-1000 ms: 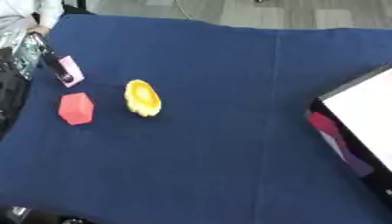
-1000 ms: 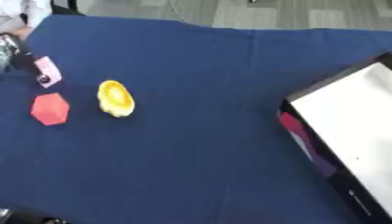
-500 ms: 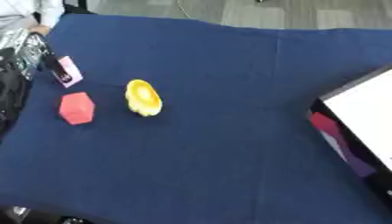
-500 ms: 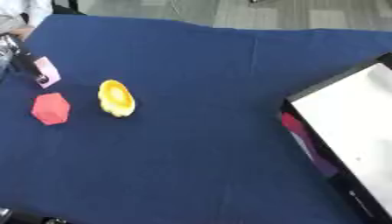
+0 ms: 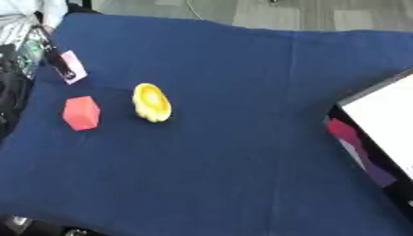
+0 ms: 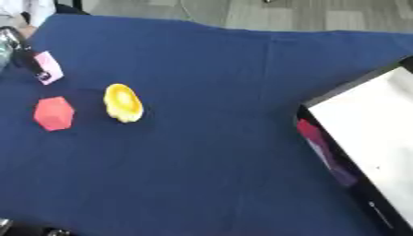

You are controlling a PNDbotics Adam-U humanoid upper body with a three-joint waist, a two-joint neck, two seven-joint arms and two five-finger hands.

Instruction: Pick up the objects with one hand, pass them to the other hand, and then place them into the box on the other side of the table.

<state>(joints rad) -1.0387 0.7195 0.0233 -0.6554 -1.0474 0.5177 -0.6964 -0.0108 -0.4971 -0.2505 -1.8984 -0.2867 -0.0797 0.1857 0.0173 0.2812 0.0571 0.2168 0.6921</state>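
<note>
Pink card [image 5: 71, 73] is sitting at your left hand [image 5: 22, 60], whose fingers I cannot tell apart; the red block [image 5: 81, 113] and yellow piece [image 5: 151, 102] are waiting nearby. You are starting the pickup; the box [image 6: 374, 138] is lying far right.

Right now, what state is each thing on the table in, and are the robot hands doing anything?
Red block: on the blue cloth, untouched.
Yellow toy: on the cloth right of the block, apart from it.
Pink card: at the far left, tilted, something dark at its left edge.
Box: at the right edge, white inside.
Robot hands: only the left clearly in view, at the pink card.
</note>
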